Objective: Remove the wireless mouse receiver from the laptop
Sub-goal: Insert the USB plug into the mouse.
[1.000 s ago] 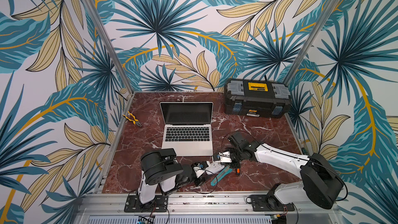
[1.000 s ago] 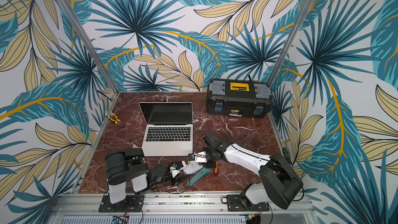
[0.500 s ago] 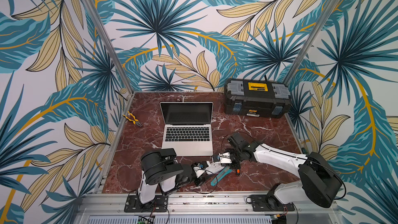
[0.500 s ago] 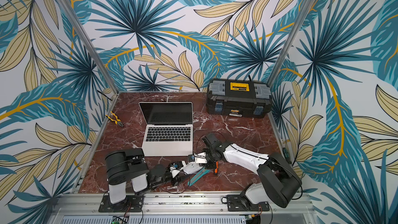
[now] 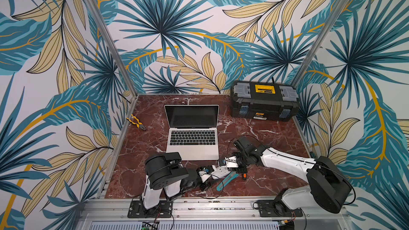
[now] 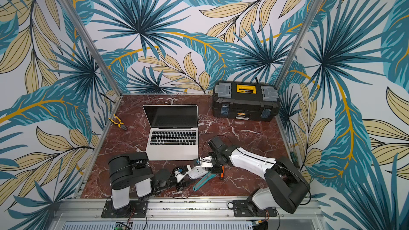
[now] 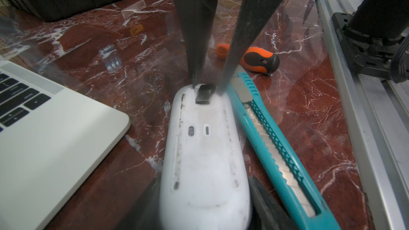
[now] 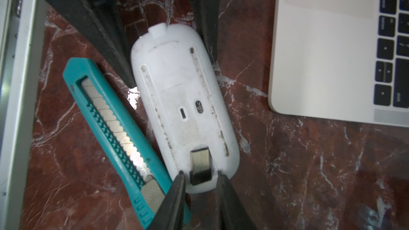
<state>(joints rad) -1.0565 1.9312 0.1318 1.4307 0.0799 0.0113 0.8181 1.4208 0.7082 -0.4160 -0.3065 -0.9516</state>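
**A:** On the table (image 5: 265, 142), just beside the near corner of the laptop (image 5: 192, 138), why does the left gripper (image 8: 173, 74) clasp that mouse (image 7: 203, 151)?

**B:** It is clamped on the mouse's two long sides, with the belly turned up. I judge this keeps the storage slot facing upward and steady for the other arm.

**A:** Where is the receiver (image 8: 200, 167)?

**B:** It lies in that slot at the end of the mouse, metal plug inward and black cap outward. So it sits apart from the laptop, which stands open with its screen dark. By my reading the insertion itself is done.

**A:** Does the right gripper (image 7: 209, 85) hold the receiver?

**B:** No. Its tips straddle the black cap with a sliver of gap on each side. The jaws are parted and pinch nothing.

**A:** Why are they spread so narrowly?

**B:** That is my guess only. So small a part needs little room, and a wider spread might bump the knife (image 7: 276, 142) lying right alongside the mouse.

**A:** Anything else nearby?

**B:** A screwdriver (image 7: 250, 57) lies on the table near the end of the mouse. Backing the tips straight off should avoid dragging the receiver out of its slot.
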